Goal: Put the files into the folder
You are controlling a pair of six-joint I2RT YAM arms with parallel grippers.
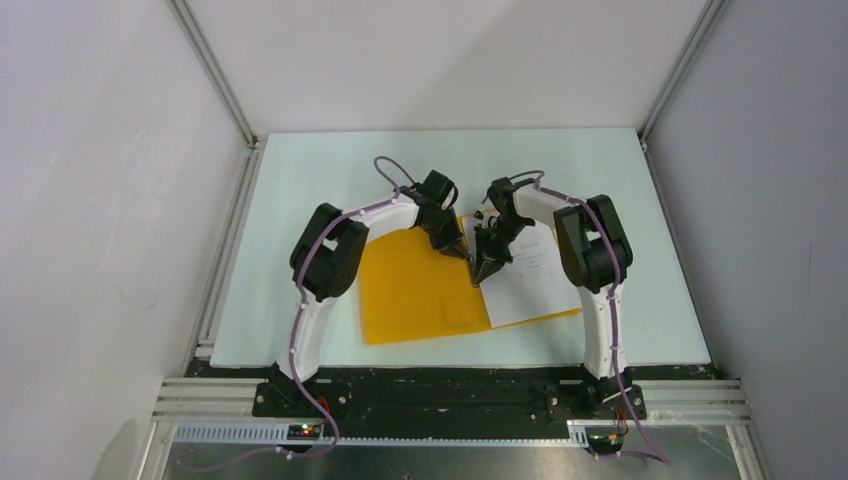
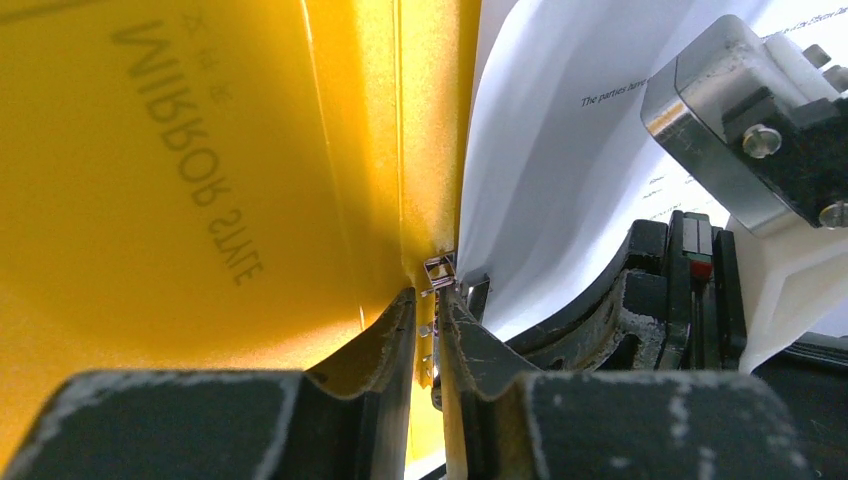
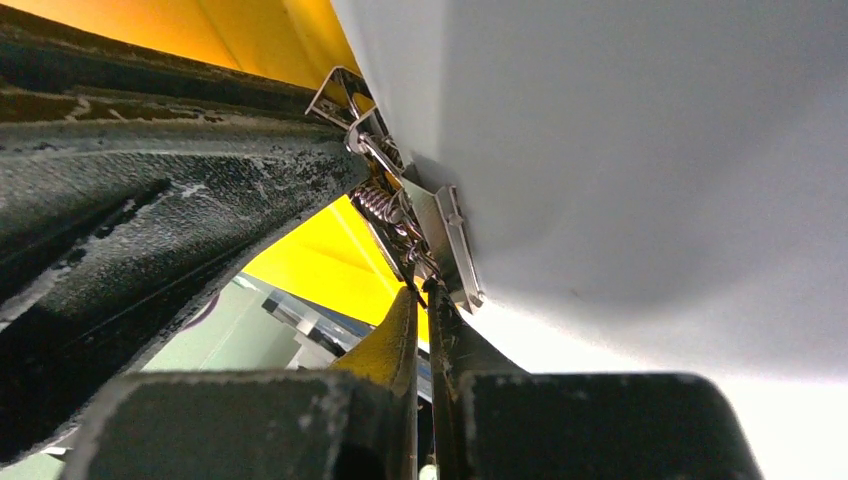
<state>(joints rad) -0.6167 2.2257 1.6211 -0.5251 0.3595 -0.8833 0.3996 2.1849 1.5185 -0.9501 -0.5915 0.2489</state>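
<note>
**Both pincers meet at the clip (image 2: 439,270) on the open folder (image 1: 420,290).**

Top: the folder lies flat on the counter (image 1: 330,170), its spine running near to far, with matte white files (image 1: 530,285) on the right half of the glossy orange card. The left pincer (image 1: 462,252) and right pincer (image 1: 483,275) both sit at the spine's far half. Left wrist: the fingers are almost together, with sprung metal between the tips. Right wrist: the fingers are together, seemingly clamped on the clip's lever.

Fixed top camera looks down from behind the arm bases across the whole table (image 1: 300,180). Both wrist cameras press close, sharing the folder (image 1: 420,290)'s metal clip (image 2: 440,272).
</note>
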